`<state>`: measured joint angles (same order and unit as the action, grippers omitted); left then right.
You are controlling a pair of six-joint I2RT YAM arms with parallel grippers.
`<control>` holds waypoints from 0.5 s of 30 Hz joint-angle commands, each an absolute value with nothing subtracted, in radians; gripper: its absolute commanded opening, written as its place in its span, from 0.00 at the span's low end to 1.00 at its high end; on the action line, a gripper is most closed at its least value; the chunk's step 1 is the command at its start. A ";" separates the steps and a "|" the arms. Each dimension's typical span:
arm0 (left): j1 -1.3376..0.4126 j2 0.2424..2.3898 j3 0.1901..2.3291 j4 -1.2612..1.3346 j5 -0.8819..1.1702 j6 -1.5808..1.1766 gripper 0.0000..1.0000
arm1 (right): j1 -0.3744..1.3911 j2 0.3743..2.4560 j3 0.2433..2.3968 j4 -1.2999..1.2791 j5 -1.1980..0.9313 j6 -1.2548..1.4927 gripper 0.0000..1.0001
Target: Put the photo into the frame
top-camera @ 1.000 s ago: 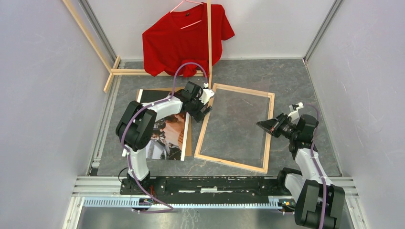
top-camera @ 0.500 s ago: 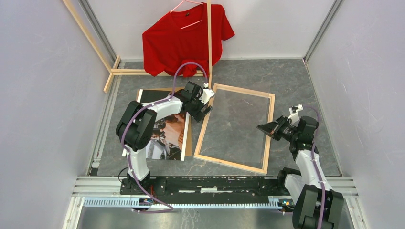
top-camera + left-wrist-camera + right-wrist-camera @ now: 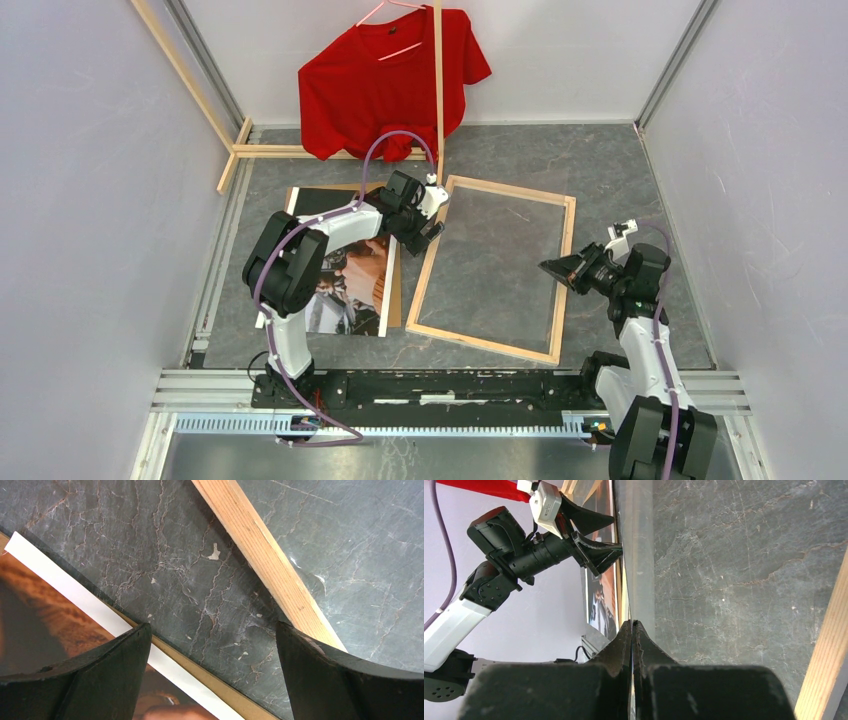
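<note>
One photo, one frame, one backing sheet, one clear sheet, one shirt and two arms could be counted. The large rectangular paper photo of people in dark, orange and tan tones [image 3: 350,300] lay picture side up on the left of the dark grey veined table [image 3: 600,160]. Its long axis ran from near to far. It rested on the single plain brown cardboard sheet [image 3: 394,295], which showed as a strip along its right edge.

Just to the right lay the large thin rectangular frame [image 3: 481,342], flat, with its pale bare wood face up. It was apart from the photo, with a strip of table between them. Its long axis also ran near to far, the far end leaning a little to the right.

The left gripper [image 3: 212,630] was spread wide and held nothing. It hung over that strip of table, one finger above the photo's white border and the other above the frame's left rail. The right gripper [image 3: 547,266] was clenched on the edge of a thin clear sheet, its tip pointing left over the frame just inside the right rail.

At the back hung one red T-shirt [image 3: 385,90] among four lengths of pale wooden rack pole [image 3: 185,72]
</note>
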<state>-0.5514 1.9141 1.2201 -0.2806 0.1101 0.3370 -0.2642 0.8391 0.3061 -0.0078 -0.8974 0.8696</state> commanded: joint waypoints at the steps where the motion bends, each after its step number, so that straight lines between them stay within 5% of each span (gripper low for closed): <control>1: -0.557 1.918 1.198 -0.270 0.100 0.327 1.00 | -0.269 0.828 0.359 -0.070 -0.902 0.836 0.00; 15: -0.557 1.903 1.195 -0.272 0.097 0.328 1.00 | -0.294 0.894 0.313 -0.158 -0.840 0.671 0.00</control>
<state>-0.5514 1.9137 1.2198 -0.2802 0.1074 0.3370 -0.2909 0.8879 0.3157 -0.1303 -0.8375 0.7258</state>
